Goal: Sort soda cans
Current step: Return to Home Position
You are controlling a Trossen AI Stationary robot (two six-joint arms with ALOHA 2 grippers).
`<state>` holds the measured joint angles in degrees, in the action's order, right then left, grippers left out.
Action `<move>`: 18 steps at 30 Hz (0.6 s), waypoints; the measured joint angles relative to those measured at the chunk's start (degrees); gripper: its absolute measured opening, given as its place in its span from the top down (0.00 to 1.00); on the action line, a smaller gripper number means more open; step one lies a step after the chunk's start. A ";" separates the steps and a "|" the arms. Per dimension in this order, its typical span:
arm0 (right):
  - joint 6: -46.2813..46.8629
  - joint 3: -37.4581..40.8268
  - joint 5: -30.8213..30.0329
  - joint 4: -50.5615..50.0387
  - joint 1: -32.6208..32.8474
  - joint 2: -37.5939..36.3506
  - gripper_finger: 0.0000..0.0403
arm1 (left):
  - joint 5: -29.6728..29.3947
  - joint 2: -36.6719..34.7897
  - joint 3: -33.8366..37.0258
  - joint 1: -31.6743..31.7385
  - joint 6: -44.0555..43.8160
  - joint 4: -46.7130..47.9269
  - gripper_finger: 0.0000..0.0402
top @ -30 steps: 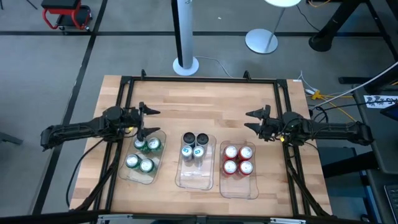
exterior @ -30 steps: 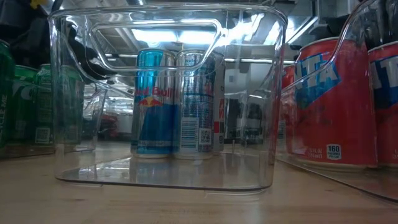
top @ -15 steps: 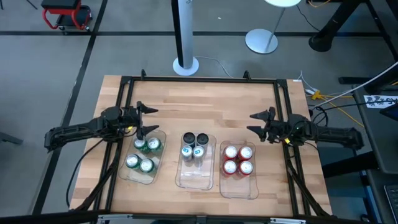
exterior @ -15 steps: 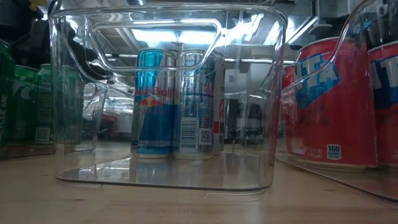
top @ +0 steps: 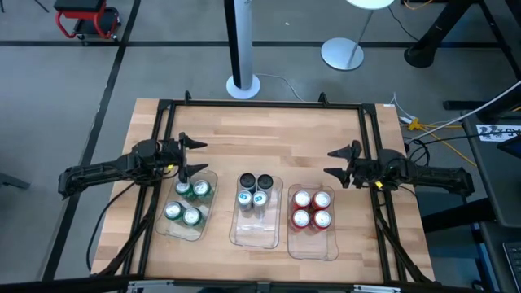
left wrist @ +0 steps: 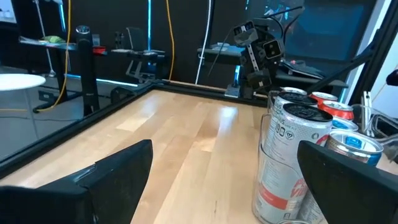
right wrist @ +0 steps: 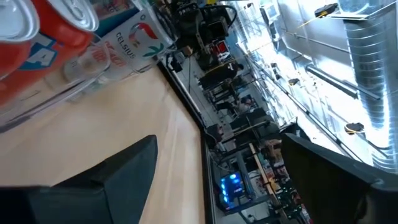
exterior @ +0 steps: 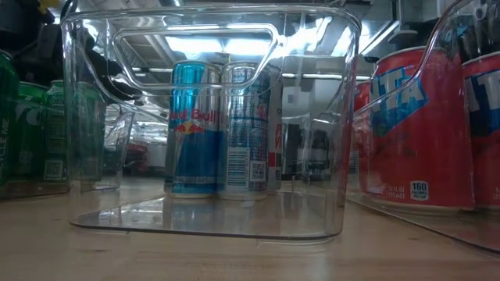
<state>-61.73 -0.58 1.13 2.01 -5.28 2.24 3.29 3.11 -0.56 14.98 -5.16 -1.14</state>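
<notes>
One light wooden table (top: pixel 269 130) is shown whole by the high view alone. Three clear rectangular plastic trays are set side by side on it: left tray (top: pixel 184 232), middle tray (top: pixel 256 237), right tray (top: pixel 313 247).

The left gripper (top: pixel 199 157) is held at the left tray's end nearest the table's middle, fingers apart, nothing held. The right gripper (top: pixel 328 162) is held beside the right tray's matching end, fingers likewise apart and empty.

Four green soda cans (top: pixel 187 202) are stood in the left tray, four silver-grey soda cans (top: pixel 255 194) in the middle tray, and four red soda cans (top: pixel 312 209) in the right tray.

Lettering is given only by the lower cameras. In the low view, "Red Bull" is read on a blue-and-silver can (exterior: pixel 194 129) and "160" on a red can (exterior: pixel 419 188). In the right wrist view, "CELSIUS" is read on a pale can (right wrist: pixel 134 37).
</notes>
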 joint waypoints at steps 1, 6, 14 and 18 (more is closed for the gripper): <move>0.06 0.00 -0.02 0.29 0.00 0.00 0.16 | 0.00 0.00 0.00 -0.01 -0.01 0.02 0.03; 0.03 0.04 -0.43 0.09 0.00 0.00 0.20 | -0.15 0.02 0.00 0.00 -1.41 0.06 0.03; -0.47 0.07 -0.46 -0.78 0.00 0.00 0.61 | -0.96 0.02 0.00 0.00 -1.86 0.26 0.24; -1.45 0.09 -0.46 -0.82 0.00 0.00 0.84 | -0.98 0.02 0.00 0.00 -0.89 0.28 0.46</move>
<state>-63.18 -0.49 0.67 1.19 -5.28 2.24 2.31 3.14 -0.56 14.98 -6.05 -0.86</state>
